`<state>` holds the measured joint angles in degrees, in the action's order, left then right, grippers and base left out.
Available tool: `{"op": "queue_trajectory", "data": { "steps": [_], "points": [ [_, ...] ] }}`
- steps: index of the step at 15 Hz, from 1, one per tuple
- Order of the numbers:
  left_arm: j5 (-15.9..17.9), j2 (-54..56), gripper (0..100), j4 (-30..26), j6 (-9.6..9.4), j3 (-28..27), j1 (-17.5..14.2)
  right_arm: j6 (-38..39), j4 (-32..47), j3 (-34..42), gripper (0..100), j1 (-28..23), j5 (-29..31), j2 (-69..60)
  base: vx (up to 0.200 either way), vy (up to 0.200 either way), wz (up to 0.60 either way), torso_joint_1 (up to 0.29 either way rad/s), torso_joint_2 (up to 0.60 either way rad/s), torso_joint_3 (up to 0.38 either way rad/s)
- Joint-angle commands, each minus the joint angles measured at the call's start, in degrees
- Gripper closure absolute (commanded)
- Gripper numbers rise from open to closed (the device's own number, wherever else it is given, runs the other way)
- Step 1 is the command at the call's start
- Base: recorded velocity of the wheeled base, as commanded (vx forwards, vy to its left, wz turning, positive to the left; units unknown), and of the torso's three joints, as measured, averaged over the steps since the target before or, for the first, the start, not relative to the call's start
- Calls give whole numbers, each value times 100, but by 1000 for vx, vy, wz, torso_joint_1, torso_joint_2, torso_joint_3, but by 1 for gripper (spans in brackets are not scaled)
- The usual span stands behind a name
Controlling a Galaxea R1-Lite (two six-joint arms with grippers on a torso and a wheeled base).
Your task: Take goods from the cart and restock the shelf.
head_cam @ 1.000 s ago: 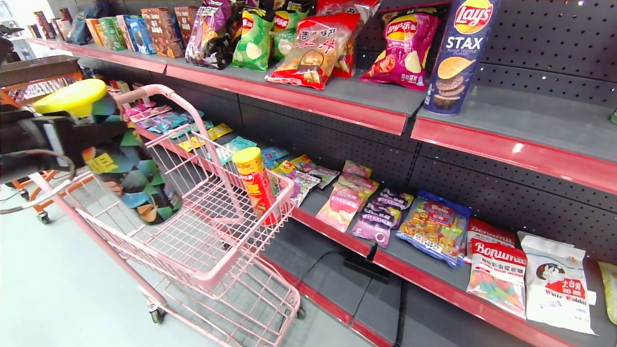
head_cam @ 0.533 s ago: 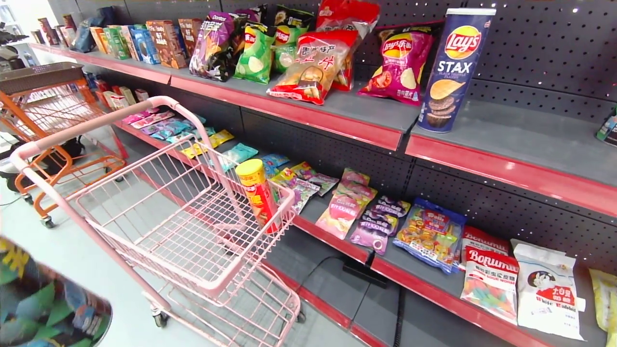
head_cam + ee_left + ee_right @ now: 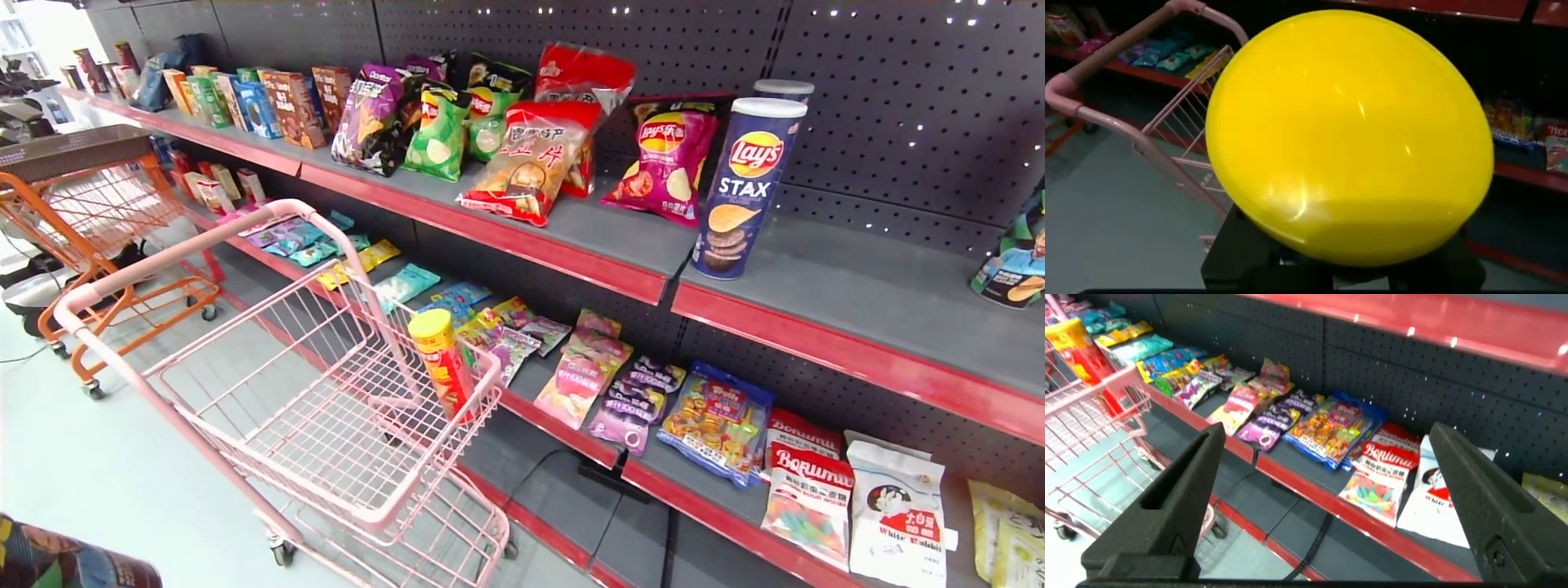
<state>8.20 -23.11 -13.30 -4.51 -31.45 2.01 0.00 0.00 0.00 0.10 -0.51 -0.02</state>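
Yellow-lidded, the patterned can [image 3: 1347, 131] sits clamped in the left gripper [image 3: 1335, 278], whose fingers press against it, low at seven o'clock beside the pink cart [image 3: 163, 257]. A red can [image 3: 441, 359] stands upright in the cart's far corner. The right gripper [image 3: 1327, 437] hangs before the lower shelf [image 3: 571, 435], fingers [image 3: 1176, 506] spread wide apart. At one o'clock a blue can [image 3: 739, 188] stands on the upper shelf [image 3: 857, 286].

Red can [image 3: 445, 371] upright in pink cart [image 3: 175, 253]
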Motion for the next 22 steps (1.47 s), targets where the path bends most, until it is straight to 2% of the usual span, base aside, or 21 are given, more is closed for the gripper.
{"op": "queue_trajectory", "data": {
  "steps": [1,5,14,17,22],
  "points": [
    [-12,9,100,12,3,-1,1,0,0,0,0,-1,16,2,0,0,0,237,-588,-378],
    [-82,-27,100,12,-15,25,1,0,0,0,0,-1,16,2,0,0,-600,200,-519,-305],
    [-100,-18,100,20,-32,16,27,0,0,0,0,-1,7,2,0,0,-600,15,-18,-15],
    [-117,-9,100,12,-41,25,27,0,0,0,0,-1,16,2,0,0,0,32,-85,-51],
    [-117,9,100,20,-50,16,36,0,0,0,0,-1,16,2,0,0,0,157,-370,-211]
  ]
}}
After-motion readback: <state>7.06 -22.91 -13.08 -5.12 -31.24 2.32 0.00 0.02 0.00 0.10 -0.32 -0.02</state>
